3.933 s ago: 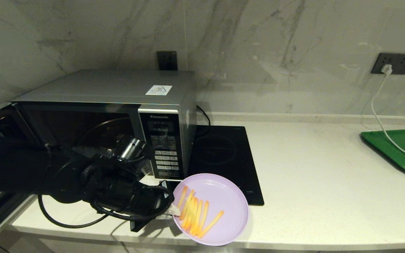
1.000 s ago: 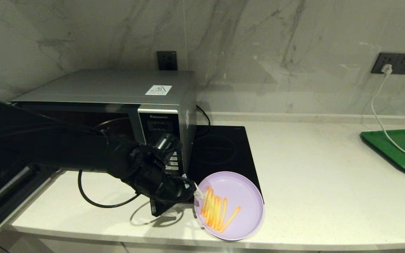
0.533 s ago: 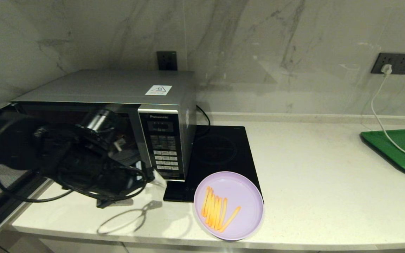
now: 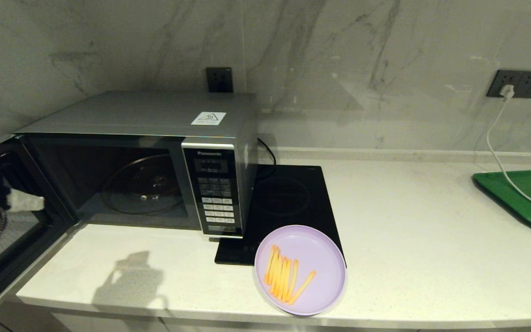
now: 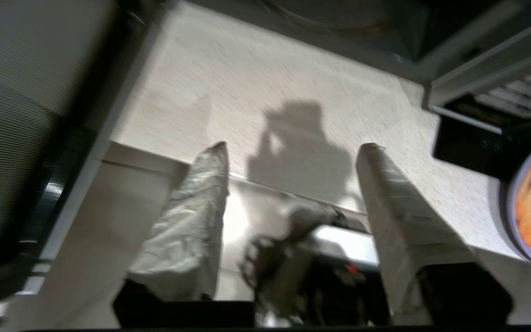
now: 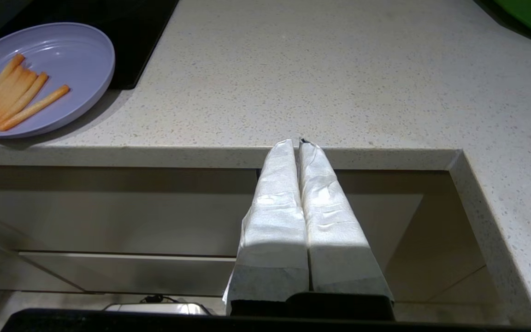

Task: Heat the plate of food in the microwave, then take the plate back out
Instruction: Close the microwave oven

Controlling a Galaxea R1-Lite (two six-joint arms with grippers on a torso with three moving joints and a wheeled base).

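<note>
The pale speckled stone table (image 4: pixel 408 240) is carrying the boxy silver microwave (image 4: pixel 155 161) at centre left of the head view, door hanging open. The round lilac plastic plate of fries (image 4: pixel 300 269) is sitting at lower centre, partly overlapping the flat black hob (image 4: pixel 293 203). The left claw (image 5: pixel 293 152) is hovering spread and empty; the right claw (image 6: pixel 298 145) is resting closed, empty. Closing the door would likely finish tidily.

The microwave (image 4: pixel 155 152) bore the brand "Panasonic" above its keypad, at 3 o'clock from its open cavity.

Dim warm light from above, soft shadow on counter (image 4: pixel 132 281); left wrist view motion-blurred.
</note>
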